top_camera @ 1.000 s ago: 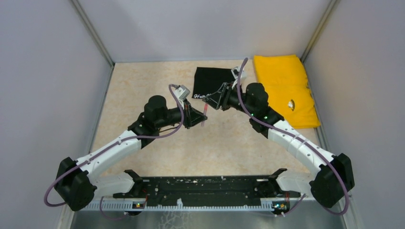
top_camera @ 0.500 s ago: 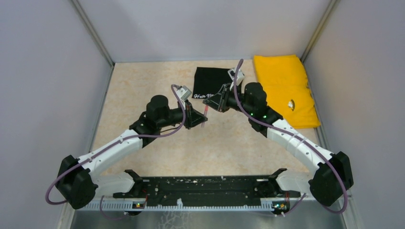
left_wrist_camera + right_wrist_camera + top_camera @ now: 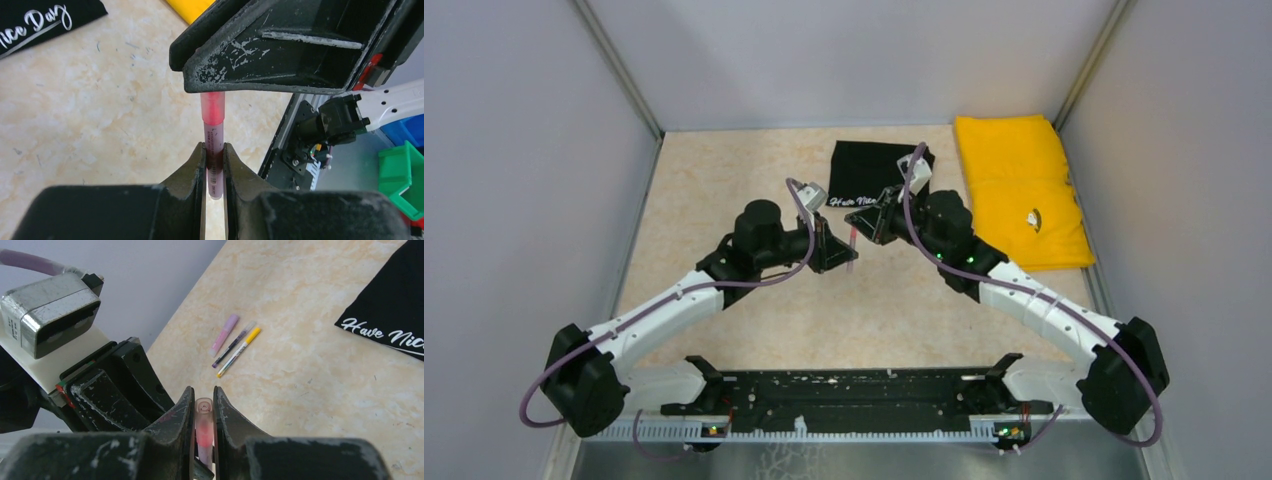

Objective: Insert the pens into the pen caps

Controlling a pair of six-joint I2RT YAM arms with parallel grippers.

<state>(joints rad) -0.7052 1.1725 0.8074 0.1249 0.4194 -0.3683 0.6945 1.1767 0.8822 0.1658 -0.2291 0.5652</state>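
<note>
Between the two grippers, raised over the middle of the table [image 3: 724, 180], the reddish-pink pen [image 3: 214, 134] meets its translucent pink cap [image 3: 212, 107]. The left gripper [image 3: 214, 150] is closed narrow on the barrel, and the right gripper [image 3: 204, 396] pinches the cap the same way.

This looks like the mating step. The barrel's end runs into the cap's mouth, though how deep cannot be told. The next move probably calls for a straight push along the pen's axis, both grips firm and in line, until the cap seats.

Only the left wrist view shows the joint between barrel and cap. The overhead view gives just a pink sliver there. The right wrist view alone shows a pale pink marker [image 3: 224, 335], a purple-ended pen [image 3: 233, 345] and a yellow-ended pen [image 3: 240, 351]. They lie side by side on the table, well apart from the black cloth [image 3: 869, 165]. A yellow cloth [image 3: 1022, 190] lies beyond.
</note>
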